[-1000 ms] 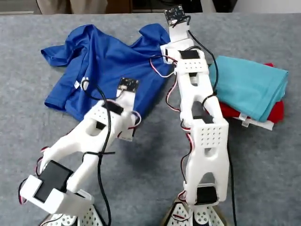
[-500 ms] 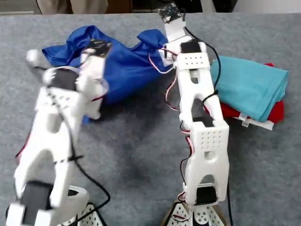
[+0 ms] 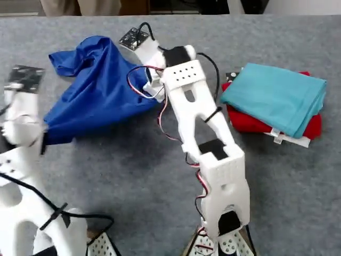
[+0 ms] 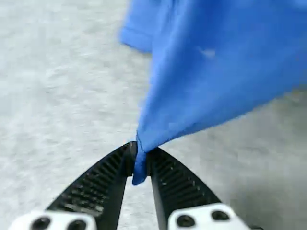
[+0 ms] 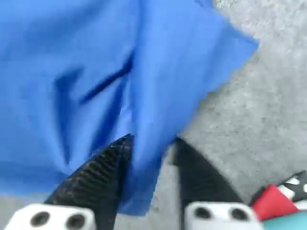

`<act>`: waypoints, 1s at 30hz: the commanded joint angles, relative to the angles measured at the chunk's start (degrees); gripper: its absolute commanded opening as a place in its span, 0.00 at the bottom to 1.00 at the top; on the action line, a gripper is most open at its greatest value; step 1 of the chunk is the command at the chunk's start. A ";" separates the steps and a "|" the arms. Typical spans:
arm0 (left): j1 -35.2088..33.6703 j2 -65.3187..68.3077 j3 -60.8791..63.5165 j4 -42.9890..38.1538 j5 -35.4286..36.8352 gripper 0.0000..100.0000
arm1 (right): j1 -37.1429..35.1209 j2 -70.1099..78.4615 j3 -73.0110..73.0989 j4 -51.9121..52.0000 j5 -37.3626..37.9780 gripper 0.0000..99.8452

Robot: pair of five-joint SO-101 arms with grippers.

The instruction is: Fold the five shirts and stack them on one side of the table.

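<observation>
nothing can be read here. a white tag [image 3: 277, 135] sticks out under the folded stack [image 3: 274, 98], its print too small to make out.

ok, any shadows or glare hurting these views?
High view: soft shadow on the table under the lifted blue shirt, no glare. Left wrist view: shirt's shadow darkens the table beside the left gripper. Right wrist view: dark creases across the shirt.

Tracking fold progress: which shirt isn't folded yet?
The blue shirt, bunched up and pinched in the left gripper; the teal shirt, red shirt and white shirt lie folded in a stack.
</observation>
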 commanded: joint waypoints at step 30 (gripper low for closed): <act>-23.21 -1.36 25.85 -26.64 -7.91 0.02 | -2.86 -10.07 2.86 14.95 24.97 0.10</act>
